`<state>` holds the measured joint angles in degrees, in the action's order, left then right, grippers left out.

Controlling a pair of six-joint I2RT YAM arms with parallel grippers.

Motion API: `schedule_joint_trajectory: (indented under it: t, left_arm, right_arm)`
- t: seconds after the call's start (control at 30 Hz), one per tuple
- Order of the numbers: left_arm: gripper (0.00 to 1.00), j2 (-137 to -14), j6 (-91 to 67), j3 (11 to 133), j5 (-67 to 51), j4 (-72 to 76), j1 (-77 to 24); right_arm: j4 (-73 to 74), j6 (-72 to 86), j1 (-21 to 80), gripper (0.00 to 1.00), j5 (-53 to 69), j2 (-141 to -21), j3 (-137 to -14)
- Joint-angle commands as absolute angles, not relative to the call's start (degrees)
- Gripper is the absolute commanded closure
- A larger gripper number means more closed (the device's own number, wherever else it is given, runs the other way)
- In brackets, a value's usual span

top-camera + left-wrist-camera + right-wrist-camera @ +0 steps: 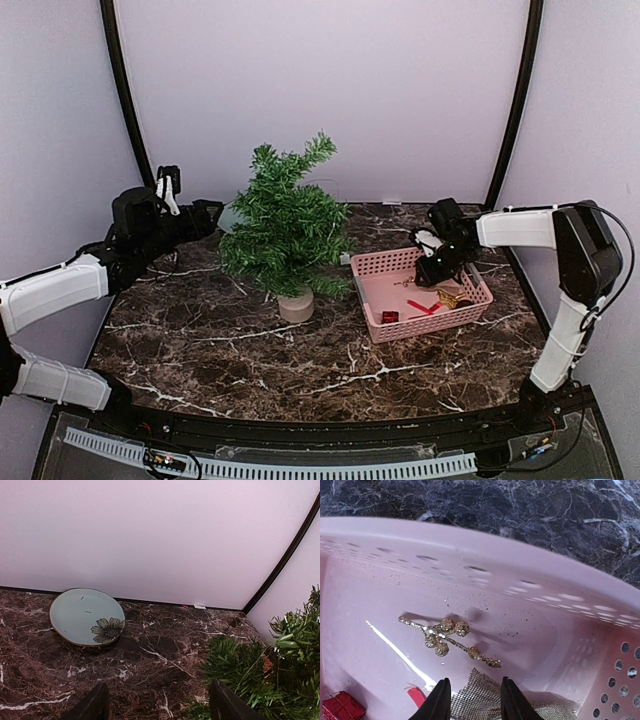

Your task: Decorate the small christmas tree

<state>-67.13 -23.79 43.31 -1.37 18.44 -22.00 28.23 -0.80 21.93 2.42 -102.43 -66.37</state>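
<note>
The small christmas tree [285,225] stands on its tan base at the table's middle, and its branches fill the lower right of the left wrist view [260,675]. My left gripper [205,215] hovers open just left of the tree, with nothing between its fingers [159,702]. My right gripper [432,272] reaches down into the pink basket [430,325]. Its fingers [475,695] stand a little apart on either side of a flat piece of gold mesh [477,700]. Just beyond lies a gold glitter berry sprig [445,632].
The basket [470,555] also holds a small red gift box [342,707] and a red strip [417,697]. A pale blue plate [87,616] with a flower print lies at the back left by the wall. Curved black frame poles rise at both back corners.
</note>
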Motion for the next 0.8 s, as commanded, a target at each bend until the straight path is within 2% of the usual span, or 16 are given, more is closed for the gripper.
schedule_joint_trajectory:
  t: [0.0,0.17,0.33,0.47,0.77]
  left_arm:
    - [0.3,-67.21,-23.58,43.86,-1.87,20.18,-21.62]
    - [0.3,-67.39,-23.51,43.71,-2.07,20.53,-21.62]
    - [0.3,-67.14,-23.41,43.44,-1.8,20.66,-21.62]
    - [0.3,-66.48,-23.29,43.05,-1.33,20.56,-21.62]
    - [0.3,-65.46,-23.38,42.63,-1.2,20.49,-21.62]
  right_arm:
    - [25.49,-1.76,21.35,0.63,3.96,-104.27,-67.44]
    - [24.48,-1.85,20.84,0.47,3.88,-105.69,-68.05]
    - [23.98,-2.72,20.78,0.43,4.22,-108.26,-69.28]
    - [23.38,-3.24,20.83,0.47,5.59,-108.69,-69.04]
    - [24.04,-4.25,21.15,0.7,9.9,-105.52,-67.87]
